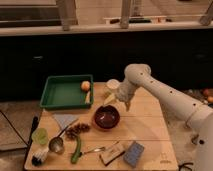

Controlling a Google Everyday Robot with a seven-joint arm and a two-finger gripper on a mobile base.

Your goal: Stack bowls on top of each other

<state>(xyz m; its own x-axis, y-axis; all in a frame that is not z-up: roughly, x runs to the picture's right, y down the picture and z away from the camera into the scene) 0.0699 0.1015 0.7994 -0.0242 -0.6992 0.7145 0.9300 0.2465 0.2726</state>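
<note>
A dark maroon bowl (106,117) with a glossy inside sits in the middle of the wooden table (150,130). An orange-red rim shows around it, so it looks nested in the orange-red bowl (106,127), of which only this edge shows. My gripper (118,101) hangs just behind and above the bowls, in front of the small white cup (113,84). Its two pale fingers (109,98) stand apart and hold nothing.
A green tray (60,93) with an orange fruit (85,85) stands back left. A metal ladle (56,145), green cup (40,136), cucumber (76,150), grey napkin (64,120), fork (95,149) and blue sponge (133,153) lie along the front.
</note>
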